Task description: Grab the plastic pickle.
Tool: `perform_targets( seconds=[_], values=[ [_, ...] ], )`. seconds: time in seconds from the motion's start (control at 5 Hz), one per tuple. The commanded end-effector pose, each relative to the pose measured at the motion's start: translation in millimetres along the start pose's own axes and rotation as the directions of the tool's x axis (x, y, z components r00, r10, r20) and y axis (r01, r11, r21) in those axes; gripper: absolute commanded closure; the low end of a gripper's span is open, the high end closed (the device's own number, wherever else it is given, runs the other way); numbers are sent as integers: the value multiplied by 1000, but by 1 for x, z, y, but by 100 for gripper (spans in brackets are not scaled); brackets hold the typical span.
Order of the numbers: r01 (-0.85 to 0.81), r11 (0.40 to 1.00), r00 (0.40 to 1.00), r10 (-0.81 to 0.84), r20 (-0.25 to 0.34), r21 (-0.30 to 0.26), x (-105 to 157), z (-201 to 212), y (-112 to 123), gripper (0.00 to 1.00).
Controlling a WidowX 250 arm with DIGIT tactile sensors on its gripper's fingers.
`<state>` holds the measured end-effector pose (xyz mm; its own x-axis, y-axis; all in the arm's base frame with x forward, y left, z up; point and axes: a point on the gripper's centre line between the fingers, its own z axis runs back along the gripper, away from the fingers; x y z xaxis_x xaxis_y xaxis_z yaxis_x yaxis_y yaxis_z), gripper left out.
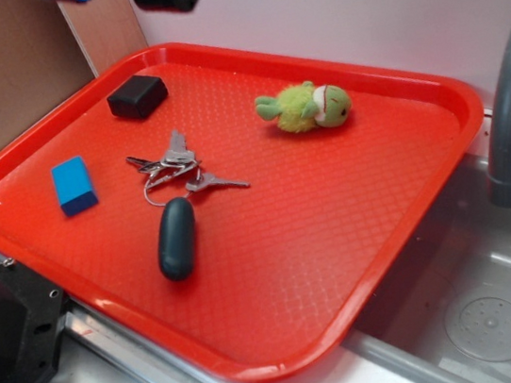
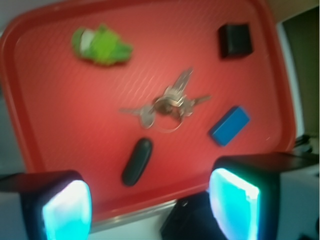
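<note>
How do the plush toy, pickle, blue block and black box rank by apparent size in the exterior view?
1. Plush toy
2. Pickle, though it sits nearest the camera
3. Black box and blue block: too alike to rank

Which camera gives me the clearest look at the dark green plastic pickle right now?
The exterior view: the smooth, dark green, oblong plastic pickle appears sharp and unobstructed on the red plastic tray, just below the metal key bunch. The wrist view also shows the whole pickle, but blurred, above the open gripper.
</note>
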<state>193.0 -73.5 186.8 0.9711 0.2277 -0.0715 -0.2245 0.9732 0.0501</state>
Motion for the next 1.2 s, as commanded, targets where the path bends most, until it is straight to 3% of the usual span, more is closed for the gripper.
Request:
perform_targets(
  seconds=[0.0, 0.4, 0.6, 0.8, 1.0],
  values=[
    [88, 995, 996, -86, 30, -48, -20, -6, -9, 0],
    [88, 995, 996, -86, 30, -48, -20, -6, -9, 0],
    [24, 988, 999, -29, -27, -153, -11, -35, -16, 0],
    [55, 985, 998, -57, -3, -164, -24, -56, -47, 0],
    [59, 986, 997, -66, -45, -157, -33, -73, -49, 0]
  ],
)
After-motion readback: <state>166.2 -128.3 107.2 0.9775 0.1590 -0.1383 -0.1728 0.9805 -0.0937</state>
